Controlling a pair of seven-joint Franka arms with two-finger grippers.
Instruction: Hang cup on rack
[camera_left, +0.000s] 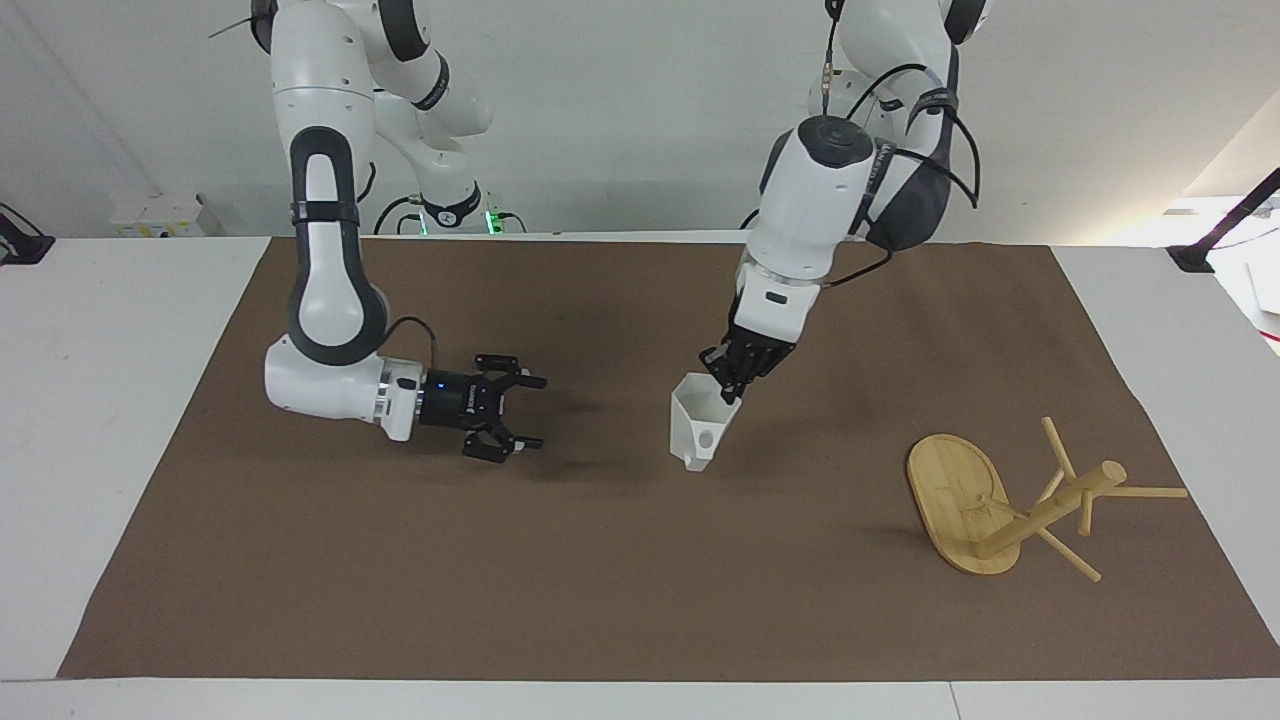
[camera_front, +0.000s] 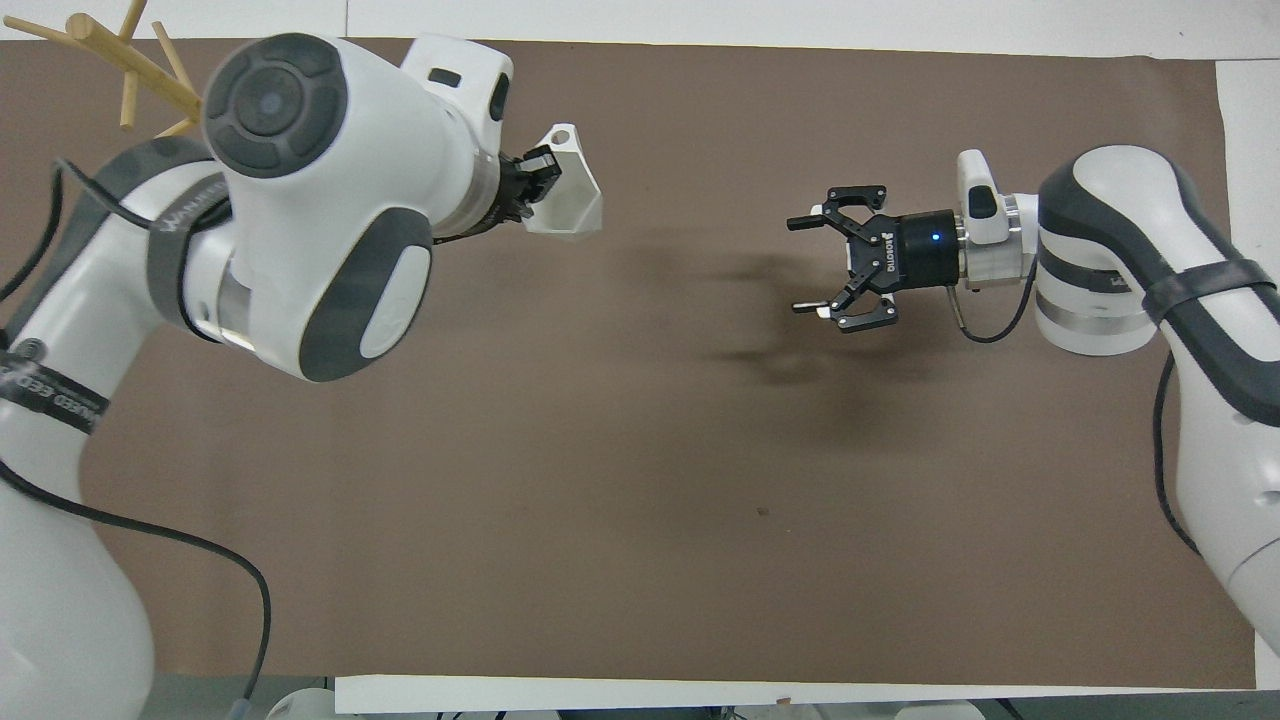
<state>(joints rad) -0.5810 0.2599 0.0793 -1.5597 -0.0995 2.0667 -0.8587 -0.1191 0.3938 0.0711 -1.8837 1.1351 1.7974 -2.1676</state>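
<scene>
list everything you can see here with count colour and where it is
cup: 1, white, held in the air by its rim over the middle of the mat
rack: 1, light bamboo, standing on the mat toward the left arm's end of the table
mat: 1, brown, covering most of the table
table: 1, white, under the mat
left claw: 1, black, shut on the cup's rim
right claw: 1, black, open and empty, over the mat toward the right arm's end

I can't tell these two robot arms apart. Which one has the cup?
The left gripper has it, shut on the cup's rim above the mat, on the rack's side. The right gripper is open and empty.
</scene>
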